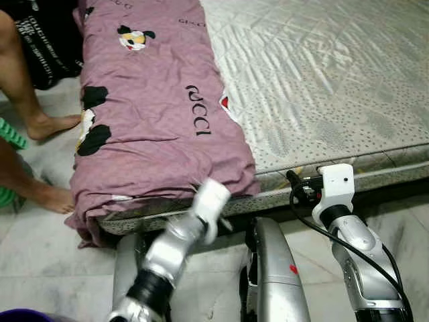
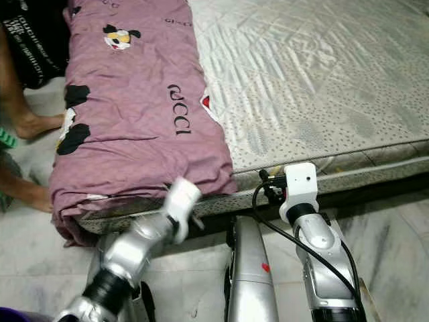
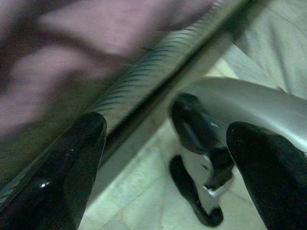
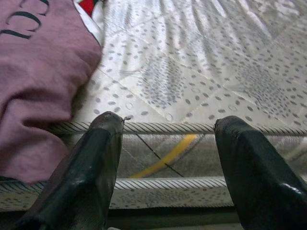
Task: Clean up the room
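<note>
Left eye view shows a quilted, dotted grey mattress [image 1: 322, 80] over marble floor [image 1: 40, 261], a crumpled mauve printed blanket [image 1: 154, 114] draping its edge, both grippers [image 3: 163, 158] [image 4: 165, 158] spread, empty.

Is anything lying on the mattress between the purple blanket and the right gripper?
No: bare quilted mattress separates the purple blanket from the open right gripper, per right wrist view.

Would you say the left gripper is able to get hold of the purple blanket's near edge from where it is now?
Probably yes. The left gripper is open right at the mattress edge, just below the purple blanket where it hangs over the side. Nothing lies between them; it looks like it only needs to rise slightly.
</note>
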You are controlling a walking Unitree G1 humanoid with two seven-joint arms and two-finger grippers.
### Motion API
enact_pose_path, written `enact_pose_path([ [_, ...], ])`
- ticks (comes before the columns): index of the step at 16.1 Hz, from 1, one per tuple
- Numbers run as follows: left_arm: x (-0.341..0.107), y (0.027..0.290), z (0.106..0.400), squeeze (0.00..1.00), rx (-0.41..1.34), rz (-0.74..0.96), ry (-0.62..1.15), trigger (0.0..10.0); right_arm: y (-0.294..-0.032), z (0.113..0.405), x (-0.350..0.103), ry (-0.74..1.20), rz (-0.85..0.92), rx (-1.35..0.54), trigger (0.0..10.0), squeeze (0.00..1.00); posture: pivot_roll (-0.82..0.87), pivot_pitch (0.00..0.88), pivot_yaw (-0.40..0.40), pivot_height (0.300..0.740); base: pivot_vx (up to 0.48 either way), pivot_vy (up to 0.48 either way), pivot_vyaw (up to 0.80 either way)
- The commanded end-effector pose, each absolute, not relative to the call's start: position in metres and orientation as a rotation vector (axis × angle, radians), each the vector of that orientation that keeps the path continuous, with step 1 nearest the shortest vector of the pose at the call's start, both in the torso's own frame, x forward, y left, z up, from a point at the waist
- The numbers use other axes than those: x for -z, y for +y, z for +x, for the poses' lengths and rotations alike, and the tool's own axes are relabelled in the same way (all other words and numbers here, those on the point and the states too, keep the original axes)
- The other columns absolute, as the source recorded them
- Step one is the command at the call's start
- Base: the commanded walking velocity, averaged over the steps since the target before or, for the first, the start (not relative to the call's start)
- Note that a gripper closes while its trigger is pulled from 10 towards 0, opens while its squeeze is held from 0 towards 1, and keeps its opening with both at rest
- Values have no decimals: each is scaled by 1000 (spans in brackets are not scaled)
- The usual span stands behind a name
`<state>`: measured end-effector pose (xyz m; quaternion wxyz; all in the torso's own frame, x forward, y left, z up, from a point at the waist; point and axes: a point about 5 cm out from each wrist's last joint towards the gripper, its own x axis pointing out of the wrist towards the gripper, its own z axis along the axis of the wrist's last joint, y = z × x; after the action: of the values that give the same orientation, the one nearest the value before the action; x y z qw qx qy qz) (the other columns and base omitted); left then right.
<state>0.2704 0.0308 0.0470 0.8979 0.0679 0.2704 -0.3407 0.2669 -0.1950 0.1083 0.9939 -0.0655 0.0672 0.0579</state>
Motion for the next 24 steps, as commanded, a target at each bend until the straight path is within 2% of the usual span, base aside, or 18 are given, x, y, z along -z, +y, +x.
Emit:
enact_pose_path([
  [1, -59, 31, 275, 0, 726, 192, 502, 10000, -196, 267, -106, 140, -131, -111, 10000, 0, -98, 135, -18, 528, 0, 0, 0],
  [4, -80, 35, 276, 0, 755, 282, 392, 10000, -191, 275, -111, 99, -112, -112, 10000, 0, -81, 114, -8, 528, 0, 0, 0],
  [6, -96, 47, 282, 0, 658, 259, 299, 10000, -191, 280, -115, 69, -91, -105, 10000, 0, -73, 106, -3, 528, 0, 0, 0],
  [9, -119, 88, 274, 0, 418, 108, 162, 10000, -188, 291, -121, 27, -70, -86, 10000, 0, -34, 76, 4, 528, 0, 0, 0],
  [13, -141, 130, 261, 0, 141, 101, -3, 10000, -174, 306, -125, -6, -6, -96, 10000, 0, 13, 24, 2, 528, 0, 0, 0],
  [17, -142, 161, 256, 0, -11, 19, -11, 10000, -161, 317, -127, -23, 24, -127, 10000, 0, 34, 0, 3, 528, 0, 0, 0],
  [24, -141, 159, 280, 0, 13, -11, -63, 10000, -151, 326, -133, -81, 140, -165, 10000, 0, 17, 0, 21, 528, 0, 0, 0],
])
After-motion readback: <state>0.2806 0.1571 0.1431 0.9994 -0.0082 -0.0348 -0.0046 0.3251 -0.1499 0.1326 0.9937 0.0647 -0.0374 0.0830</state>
